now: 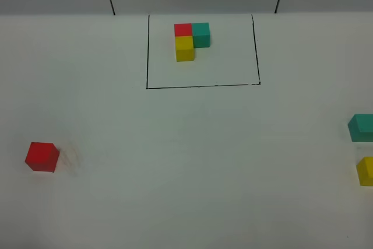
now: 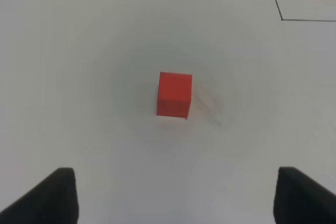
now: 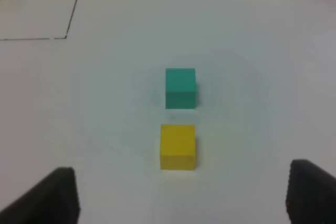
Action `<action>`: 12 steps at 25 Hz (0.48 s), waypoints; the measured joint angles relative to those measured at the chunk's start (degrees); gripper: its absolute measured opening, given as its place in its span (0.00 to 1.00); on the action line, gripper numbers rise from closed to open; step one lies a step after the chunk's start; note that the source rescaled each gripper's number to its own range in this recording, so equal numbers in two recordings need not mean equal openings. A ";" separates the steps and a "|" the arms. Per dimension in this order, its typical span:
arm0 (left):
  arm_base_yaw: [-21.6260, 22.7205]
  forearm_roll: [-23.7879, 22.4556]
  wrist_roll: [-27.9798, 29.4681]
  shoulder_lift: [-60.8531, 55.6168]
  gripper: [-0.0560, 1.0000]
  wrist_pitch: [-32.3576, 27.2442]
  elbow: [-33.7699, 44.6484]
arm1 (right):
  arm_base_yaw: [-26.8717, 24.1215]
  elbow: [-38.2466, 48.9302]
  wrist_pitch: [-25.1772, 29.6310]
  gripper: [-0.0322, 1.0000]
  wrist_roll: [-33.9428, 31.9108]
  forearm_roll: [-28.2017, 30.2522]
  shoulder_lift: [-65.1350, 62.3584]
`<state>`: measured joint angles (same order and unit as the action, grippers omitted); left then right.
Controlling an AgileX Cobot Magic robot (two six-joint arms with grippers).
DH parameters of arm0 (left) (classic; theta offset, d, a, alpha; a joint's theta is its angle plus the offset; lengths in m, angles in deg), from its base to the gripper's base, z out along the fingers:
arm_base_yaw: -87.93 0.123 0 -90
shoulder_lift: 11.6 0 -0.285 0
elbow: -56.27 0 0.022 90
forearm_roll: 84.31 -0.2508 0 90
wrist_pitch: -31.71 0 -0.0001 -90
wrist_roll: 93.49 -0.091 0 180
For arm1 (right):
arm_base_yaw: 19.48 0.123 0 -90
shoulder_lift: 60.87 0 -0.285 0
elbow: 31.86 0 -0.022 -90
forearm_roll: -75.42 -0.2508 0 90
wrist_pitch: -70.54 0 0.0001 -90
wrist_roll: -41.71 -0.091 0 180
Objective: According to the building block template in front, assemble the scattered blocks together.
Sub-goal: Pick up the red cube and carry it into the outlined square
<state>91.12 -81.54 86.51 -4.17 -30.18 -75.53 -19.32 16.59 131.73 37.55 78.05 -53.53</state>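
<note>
Top view: template (image 1: 191,40) (red/teal/yellow L) sits inside black drawn frame (image 1: 201,86), far-centre of white table (image 1: 186,202). Red cube (image 1: 42,156) lies alone, near-left. Teal cube (image 1: 362,127) & yellow cube (image 1: 366,171) at right edge, near each other, not touching. L gripper (image 2: 176,198) faces red cube, jaws wide, empty. R gripper (image 3: 181,195) faces teal/yellow pair, jaws wide, empty.

Yellow cube (image 3: 178,147): on white table (image 3: 262,51), nearest gripper.
Teal cube (image 3: 180,87): just beyond yellow, small gap.
Right gripper (image 3: 182,195): jaws spread wide, holding nothing.
Black frame line (image 3: 66,37): corner showing, well apart.
</note>
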 joint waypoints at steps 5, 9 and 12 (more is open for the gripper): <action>0.00 0.00 0.00 0.00 0.70 0.00 0.00 | 0.00 0.00 0.00 0.65 0.00 0.00 0.00; 0.00 0.00 0.00 0.00 0.70 0.00 0.00 | 0.00 0.00 0.00 0.65 0.00 0.00 0.00; 0.00 0.00 1.21 1.87 0.70 0.00 0.00 | 0.00 0.00 0.00 0.65 0.00 0.00 0.00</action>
<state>91.12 -81.54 87.73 -2.29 -30.18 -75.53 -19.32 16.59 131.73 37.55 78.05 -53.53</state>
